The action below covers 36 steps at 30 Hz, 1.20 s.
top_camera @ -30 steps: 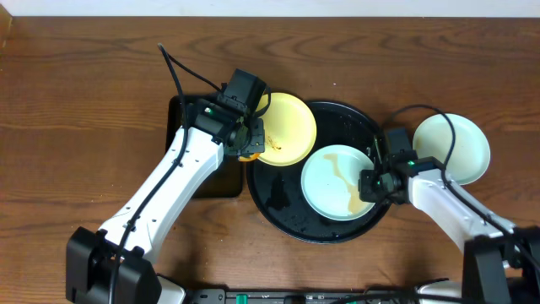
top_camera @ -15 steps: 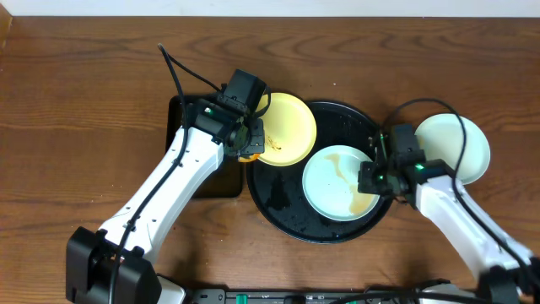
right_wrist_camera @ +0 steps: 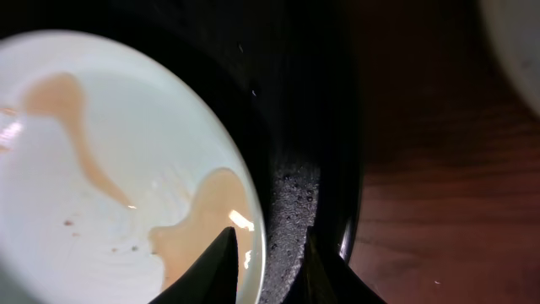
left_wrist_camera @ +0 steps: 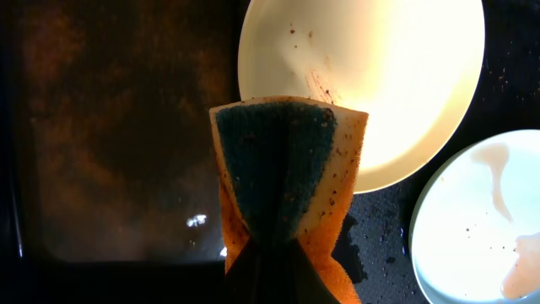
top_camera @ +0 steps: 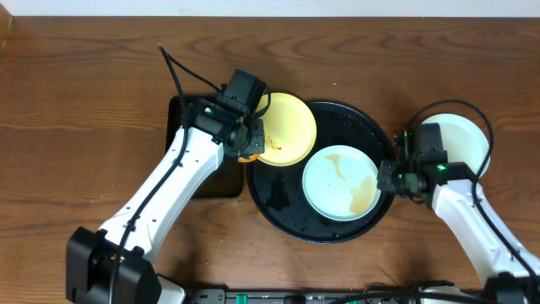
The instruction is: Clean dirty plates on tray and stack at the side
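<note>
A pale yellow plate [top_camera: 288, 127] leans over the upper left rim of the round black tray [top_camera: 337, 118]. My left gripper [top_camera: 248, 140] is shut on an orange and green sponge [top_camera: 251, 149] at that plate's left edge. In the left wrist view the sponge [left_wrist_camera: 287, 169] overlaps the yellow plate [left_wrist_camera: 396, 76], which has brown specks. A mint-blue plate [top_camera: 337, 181] with brown smears lies in the tray. My right gripper [top_camera: 386, 179] is open at its right rim, and its jaws straddle that rim [right_wrist_camera: 266, 262]. A second mint plate [top_camera: 462, 139] sits on the table at the right.
A smaller rectangular black tray [top_camera: 181, 118] lies left of the round tray, under my left arm, and shows wet in the left wrist view [left_wrist_camera: 110, 127]. Cables loop over the table behind both arms. The round tray's floor is wet and speckled [right_wrist_camera: 295, 194].
My right arm has moved right, and its gripper has slid from over the smeared plate's right part out to its rim. The left arm and sponge have not moved.
</note>
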Tool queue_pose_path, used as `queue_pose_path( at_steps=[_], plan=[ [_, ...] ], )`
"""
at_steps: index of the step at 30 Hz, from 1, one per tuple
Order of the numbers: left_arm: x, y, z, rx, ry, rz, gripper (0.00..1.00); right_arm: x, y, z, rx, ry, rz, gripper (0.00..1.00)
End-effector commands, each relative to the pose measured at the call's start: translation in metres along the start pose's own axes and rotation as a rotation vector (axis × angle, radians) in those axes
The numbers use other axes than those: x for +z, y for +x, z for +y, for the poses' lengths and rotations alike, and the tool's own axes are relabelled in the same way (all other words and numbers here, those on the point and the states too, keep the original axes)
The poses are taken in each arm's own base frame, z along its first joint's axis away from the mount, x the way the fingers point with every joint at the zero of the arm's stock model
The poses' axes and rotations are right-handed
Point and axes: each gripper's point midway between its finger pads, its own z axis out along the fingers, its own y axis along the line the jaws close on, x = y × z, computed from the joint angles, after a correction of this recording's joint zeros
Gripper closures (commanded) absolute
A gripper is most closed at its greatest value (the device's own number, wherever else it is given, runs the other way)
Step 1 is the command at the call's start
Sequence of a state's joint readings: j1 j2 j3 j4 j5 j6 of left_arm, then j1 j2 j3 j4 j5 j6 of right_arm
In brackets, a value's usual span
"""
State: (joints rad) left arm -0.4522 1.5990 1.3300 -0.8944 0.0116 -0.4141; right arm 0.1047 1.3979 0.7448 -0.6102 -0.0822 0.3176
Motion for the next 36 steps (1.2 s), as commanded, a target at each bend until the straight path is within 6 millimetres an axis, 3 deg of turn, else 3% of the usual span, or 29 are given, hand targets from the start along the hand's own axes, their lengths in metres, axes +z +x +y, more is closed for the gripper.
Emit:
queue_pose_path(
  at_steps=[1, 5, 8, 9, 17, 23, 29, 36],
  plan=[
    [-0.007, -0.003, 0.005, 0.01, -0.012, -0.025, 0.92, 0.017, 0.016, 0.003, -0.01, -0.038, 0.092, 0.75],
    [-0.007, -0.003, 0.004, 0.01, -0.011, -0.025, 0.93, 0.034, 0.027, -0.002, -0.001, -0.019, 0.162, 0.74],
    [-0.007, -0.003, 0.004, 0.01, -0.012, -0.025, 0.93, 0.04, 0.03, -0.001, 0.003, -0.027, 0.183, 0.96],
    [-0.007, -0.003, 0.004, 0.01, -0.012, -0.025, 0.93, 0.041, 0.029, 0.0, 0.003, -0.031, 0.18, 0.99],
    [-0.007, -0.003, 0.004, 0.007, -0.011, -0.025, 0.93, 0.037, 0.003, 0.016, -0.012, -0.109, 0.075, 0.99],
    [-0.007, -0.003, 0.004, 0.007, -0.011, -0.025, 0.92, 0.008, -0.03, 0.018, -0.058, -0.1, -0.103, 0.99],
    [-0.007, -0.003, 0.005, 0.007, -0.012, -0.025, 0.93, -0.022, -0.046, 0.017, -0.151, -0.073, -0.224, 0.99],
    [-0.007, -0.003, 0.004, 0.007, -0.011, -0.025, 0.93, -0.052, -0.071, -0.031, -0.124, 0.222, -0.384, 0.99]
  ],
)
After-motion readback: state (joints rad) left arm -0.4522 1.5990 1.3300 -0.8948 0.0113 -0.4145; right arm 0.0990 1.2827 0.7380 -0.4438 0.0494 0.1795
